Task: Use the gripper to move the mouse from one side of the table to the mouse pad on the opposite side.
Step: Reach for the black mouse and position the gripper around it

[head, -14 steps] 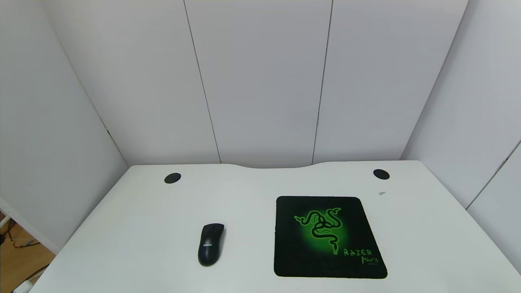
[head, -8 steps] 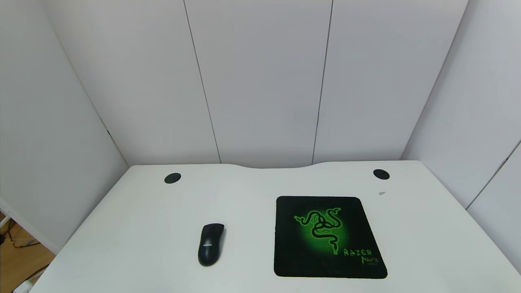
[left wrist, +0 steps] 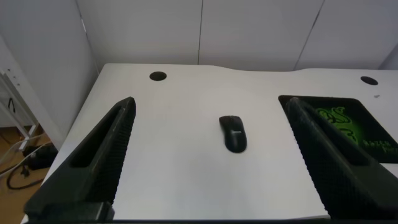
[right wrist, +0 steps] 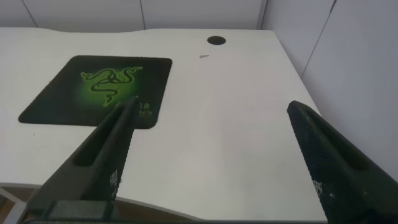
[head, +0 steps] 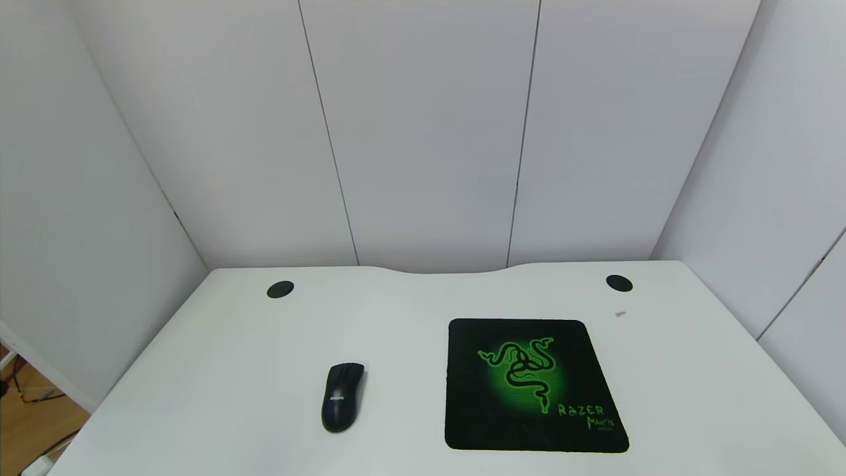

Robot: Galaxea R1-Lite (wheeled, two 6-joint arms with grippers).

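Observation:
The black mouse [head: 343, 397] lies on the left half of the white table [head: 218, 370], a short way left of the black mouse pad [head: 532, 385] with its green snake emblem. Neither gripper shows in the head view. In the left wrist view my left gripper [left wrist: 211, 109] is open and empty, back near the table's front edge, with the mouse [left wrist: 233, 133] ahead between its fingers. In the right wrist view my right gripper [right wrist: 211, 112] is open and empty near the front right edge, with the mouse pad [right wrist: 99, 87] ahead of it.
Two round black cable holes [head: 280, 289] [head: 618, 283] sit near the table's far edge, which has a curved notch. White wall panels close in the back and both sides. A small grey speck [head: 619, 315] lies beyond the pad's far right corner.

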